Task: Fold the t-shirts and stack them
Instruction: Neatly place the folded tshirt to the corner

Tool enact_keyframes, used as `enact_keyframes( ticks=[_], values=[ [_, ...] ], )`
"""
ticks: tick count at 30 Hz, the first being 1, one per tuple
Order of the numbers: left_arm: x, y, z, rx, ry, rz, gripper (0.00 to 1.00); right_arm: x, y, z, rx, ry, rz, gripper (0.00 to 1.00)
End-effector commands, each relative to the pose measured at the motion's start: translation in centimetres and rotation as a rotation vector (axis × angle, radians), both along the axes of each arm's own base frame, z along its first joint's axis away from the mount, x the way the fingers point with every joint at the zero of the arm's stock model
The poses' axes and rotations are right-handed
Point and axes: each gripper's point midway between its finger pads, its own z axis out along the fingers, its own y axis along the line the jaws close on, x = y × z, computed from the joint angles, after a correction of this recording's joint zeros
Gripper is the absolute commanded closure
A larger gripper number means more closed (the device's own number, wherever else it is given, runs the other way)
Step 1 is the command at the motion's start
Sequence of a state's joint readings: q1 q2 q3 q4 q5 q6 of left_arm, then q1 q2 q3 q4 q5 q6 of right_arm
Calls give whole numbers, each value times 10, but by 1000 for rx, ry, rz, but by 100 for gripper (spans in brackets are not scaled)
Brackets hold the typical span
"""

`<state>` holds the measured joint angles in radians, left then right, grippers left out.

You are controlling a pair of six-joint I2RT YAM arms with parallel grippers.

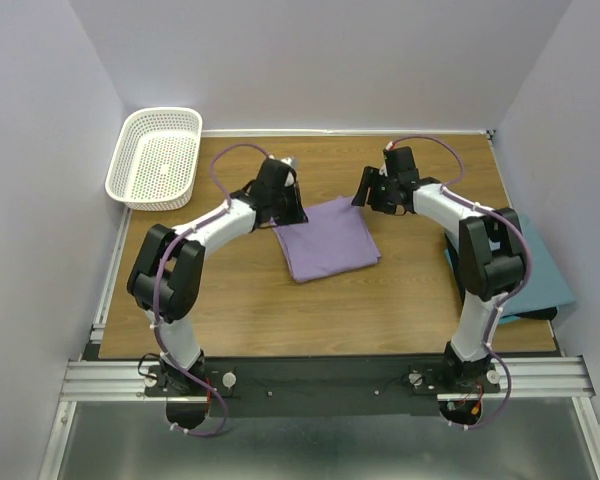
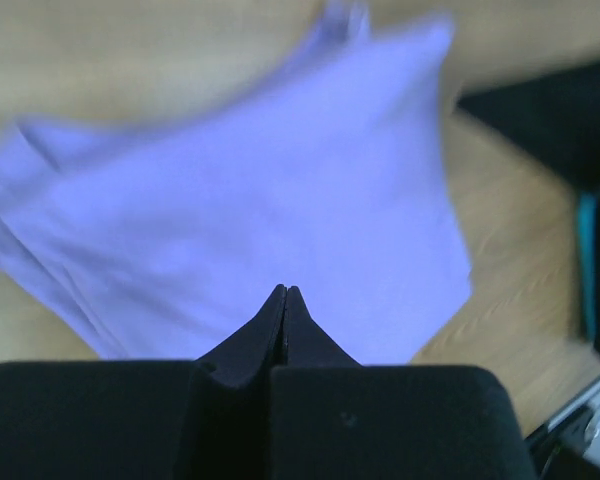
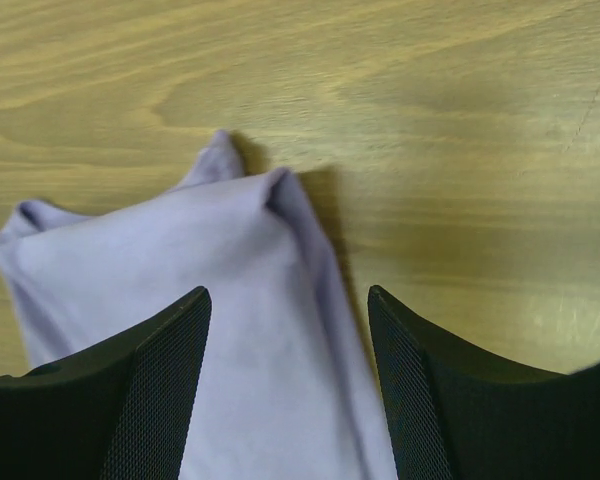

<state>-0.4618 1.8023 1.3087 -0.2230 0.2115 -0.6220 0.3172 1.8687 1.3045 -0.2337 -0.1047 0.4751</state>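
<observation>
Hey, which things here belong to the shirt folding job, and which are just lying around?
Part of the job:
lavender t-shirt, folded, mid-table
teal t-shirt, right edge

Lying about:
white mesh basket, far left corner

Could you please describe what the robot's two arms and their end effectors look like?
The left arm and right arm have white tubular links with bulky black joints; a thin purple cable loops along each. The left end effector and right end effector are matte black, the right one's fingers mesh-textured. No markings show.
</observation>
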Motion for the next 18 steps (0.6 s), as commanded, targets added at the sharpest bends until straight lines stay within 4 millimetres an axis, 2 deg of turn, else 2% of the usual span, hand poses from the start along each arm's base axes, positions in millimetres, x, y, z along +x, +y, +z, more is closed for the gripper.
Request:
enact_keyframes(
  ticks=[1, 3, 4, 7, 10, 11, 18],
  values=[
    [-39, 6, -29, 43, 61, 18, 100, 7, 4, -23, 1, 43, 107, 28],
    [-52, 6, -40, 46, 81, 16, 100, 8, 3, -32, -12, 54, 117, 28],
    [-62, 9, -51, 62, 106, 15, 100, 7, 4, -37, -11, 66, 121, 28],
    [-72, 16, -63, 83, 131, 31, 100, -1, 7, -54, -4, 108, 148, 28],
    [-77, 23, -69, 100, 140, 53, 100, -9, 10, -61, 17, 134, 165, 28],
    [-79, 25, -71, 105, 144, 54, 100, -15, 9, -68, 14, 151, 165, 28],
    [-82, 30, -94, 163, 197, 55, 100, -51, 12, -79, 20, 209, 162, 29]
  ],
)
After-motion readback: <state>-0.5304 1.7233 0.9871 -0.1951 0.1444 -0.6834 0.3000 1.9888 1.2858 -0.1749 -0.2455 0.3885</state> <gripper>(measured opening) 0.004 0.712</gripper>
